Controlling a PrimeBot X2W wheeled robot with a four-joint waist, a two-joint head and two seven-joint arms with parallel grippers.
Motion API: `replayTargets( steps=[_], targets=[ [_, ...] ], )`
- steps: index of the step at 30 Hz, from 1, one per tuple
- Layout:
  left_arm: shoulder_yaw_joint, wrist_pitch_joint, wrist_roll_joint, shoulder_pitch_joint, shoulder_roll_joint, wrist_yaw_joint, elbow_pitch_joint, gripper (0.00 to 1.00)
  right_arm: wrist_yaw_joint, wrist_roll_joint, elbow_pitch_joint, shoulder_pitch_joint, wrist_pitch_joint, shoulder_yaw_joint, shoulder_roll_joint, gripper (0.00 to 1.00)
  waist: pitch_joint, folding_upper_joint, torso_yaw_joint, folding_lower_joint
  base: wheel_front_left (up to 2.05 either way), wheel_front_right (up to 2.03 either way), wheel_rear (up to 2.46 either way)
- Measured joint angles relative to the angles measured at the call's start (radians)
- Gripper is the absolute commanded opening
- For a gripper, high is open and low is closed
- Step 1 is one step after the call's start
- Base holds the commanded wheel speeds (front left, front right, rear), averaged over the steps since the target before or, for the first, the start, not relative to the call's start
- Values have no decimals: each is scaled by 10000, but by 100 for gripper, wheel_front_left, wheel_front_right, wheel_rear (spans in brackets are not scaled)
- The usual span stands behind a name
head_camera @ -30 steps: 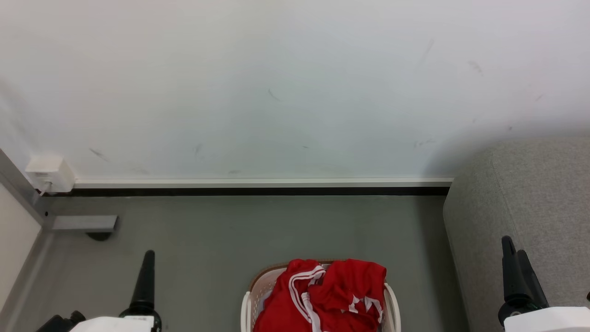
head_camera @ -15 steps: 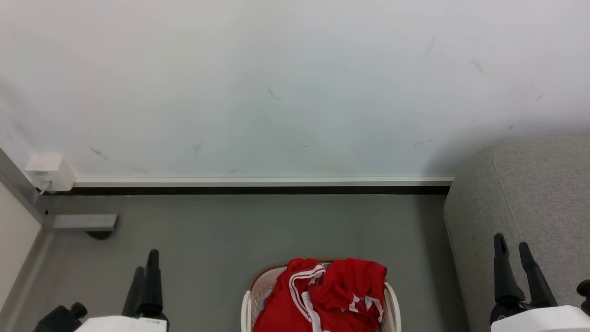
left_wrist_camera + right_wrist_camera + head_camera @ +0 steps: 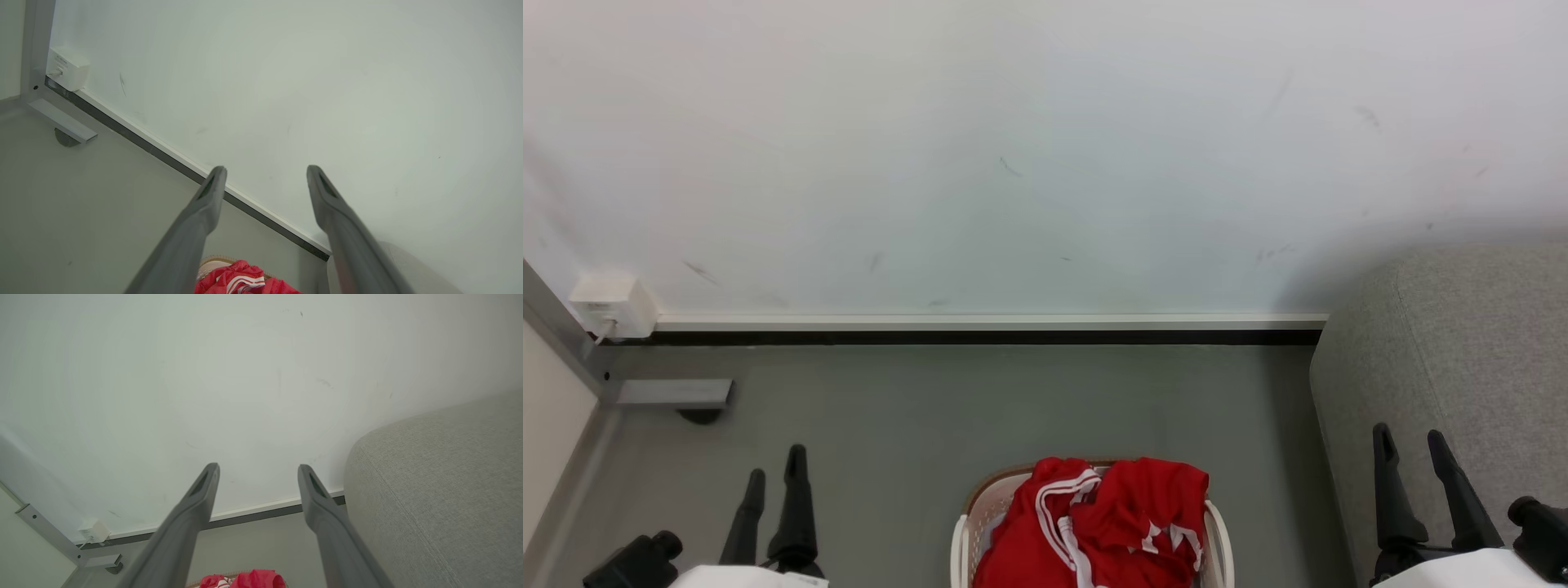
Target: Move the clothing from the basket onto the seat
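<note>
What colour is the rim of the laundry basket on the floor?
Brown, on the cream-white perforated plastic basket; the head view shows it best.

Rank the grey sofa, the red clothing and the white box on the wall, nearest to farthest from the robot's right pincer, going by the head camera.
From the right pincer, in the head view:
1. The grey sofa, right beside it, on the right.
2. The red clothing, in the basket, bottom middle.
3. The white wall box, far left, at the wall's foot.
</note>
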Motion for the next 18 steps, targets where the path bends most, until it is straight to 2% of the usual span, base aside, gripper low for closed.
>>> replayTargets(
  steps=[18],
  targets=[
    [-36,-437,2336,108,10,-174,146,100,0,-1881,125,14,-443,82,-21,100,-20,0,-7,0,0,0,0]
  ],
)
